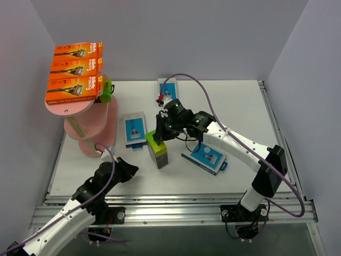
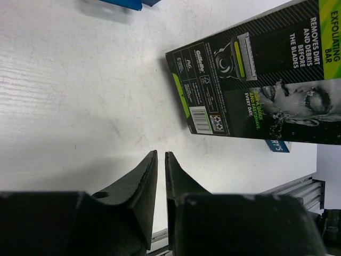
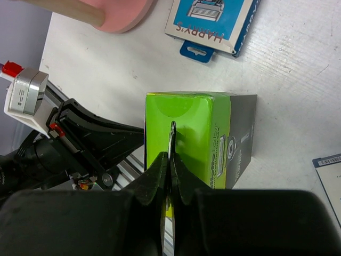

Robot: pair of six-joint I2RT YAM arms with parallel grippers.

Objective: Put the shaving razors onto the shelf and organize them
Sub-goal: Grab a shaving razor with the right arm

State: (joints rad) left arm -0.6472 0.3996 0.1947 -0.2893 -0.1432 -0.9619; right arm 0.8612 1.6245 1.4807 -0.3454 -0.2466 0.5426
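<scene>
The pink shelf (image 1: 68, 110) stands at the far left, with three orange razor packs (image 1: 74, 80) lying side by side on its top board and a black-and-lime pack (image 1: 106, 88) to the right of them. A second black-and-lime pack (image 1: 157, 150) (image 3: 198, 133) (image 2: 256, 69) stands upright mid-table. My right gripper (image 1: 160, 136) (image 3: 170, 158) is shut on the thin hang tab at its top. Three blue-and-grey packs lie flat on the table (image 1: 134, 129), (image 1: 167, 88), (image 1: 205, 156). My left gripper (image 1: 128, 169) (image 2: 161, 154) hovers low near the front edge, shut on nothing, left of the upright pack.
The shelf's lower pink board (image 1: 104, 128) and base (image 3: 114, 10) sit just behind my left arm (image 3: 80, 140). A purple cable (image 1: 202, 88) loops over the right arm. The metal rail (image 1: 176, 205) marks the table's near edge, and grey walls close in both sides.
</scene>
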